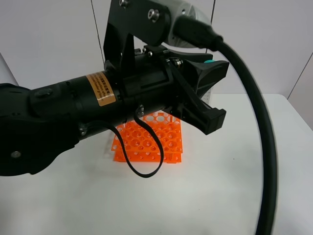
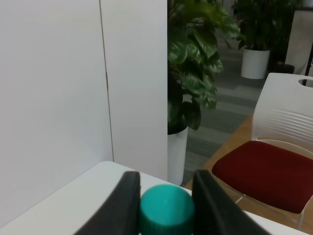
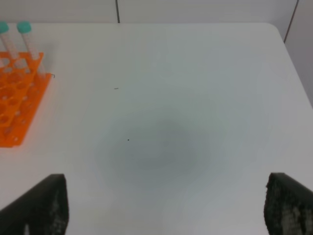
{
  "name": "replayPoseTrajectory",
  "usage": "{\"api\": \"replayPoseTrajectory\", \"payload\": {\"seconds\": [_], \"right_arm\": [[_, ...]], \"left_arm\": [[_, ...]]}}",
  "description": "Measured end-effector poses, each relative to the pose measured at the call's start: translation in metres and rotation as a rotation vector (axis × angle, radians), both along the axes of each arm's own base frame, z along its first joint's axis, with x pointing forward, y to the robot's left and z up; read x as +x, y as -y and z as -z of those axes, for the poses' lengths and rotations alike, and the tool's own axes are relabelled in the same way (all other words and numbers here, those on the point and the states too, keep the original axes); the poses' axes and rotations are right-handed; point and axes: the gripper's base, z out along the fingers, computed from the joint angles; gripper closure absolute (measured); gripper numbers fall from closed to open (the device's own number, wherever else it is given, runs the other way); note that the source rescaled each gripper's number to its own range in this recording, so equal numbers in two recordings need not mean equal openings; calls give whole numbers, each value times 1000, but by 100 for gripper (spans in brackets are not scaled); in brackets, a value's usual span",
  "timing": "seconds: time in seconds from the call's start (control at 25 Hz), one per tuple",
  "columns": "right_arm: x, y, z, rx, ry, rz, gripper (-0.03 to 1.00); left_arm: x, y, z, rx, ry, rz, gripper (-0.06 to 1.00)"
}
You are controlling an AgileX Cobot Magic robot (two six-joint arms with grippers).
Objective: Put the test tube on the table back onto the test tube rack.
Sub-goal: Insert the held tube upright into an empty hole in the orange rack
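Note:
My left gripper (image 2: 165, 190) is shut on the teal cap of the test tube (image 2: 165, 210); the tube's body is hidden below the frame. In the exterior high view the left arm fills the foreground, raised high above the table (image 1: 220, 191), with a sliver of teal cap (image 1: 209, 61) at its fingers. The orange test tube rack (image 1: 154, 142) stands on the table beneath the arm, partly hidden by it. The right wrist view shows the rack's end (image 3: 14, 103) with two capped tubes (image 3: 27, 41) in it. My right gripper (image 3: 164, 205) hangs open and empty over the white tabletop.
Grey partition walls stand behind the table. Beyond the table's far corner, the left wrist view shows a potted plant (image 2: 195, 73) and a white chair with a red seat (image 2: 269, 171). A thick black cable (image 1: 264, 147) crosses the right of the exterior high view.

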Motion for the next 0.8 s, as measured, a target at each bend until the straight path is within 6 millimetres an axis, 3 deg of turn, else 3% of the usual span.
{"api": "replayPoseTrajectory", "payload": {"seconds": [0.56, 0.8], "right_arm": [[0, 0, 0, 0, 0, 0, 1], [0, 0, 0, 0, 0, 0, 1]], "left_arm": [[0, 0, 1, 12, -7, 1, 94], [28, -20, 7, 60, -42, -102, 94]]}}
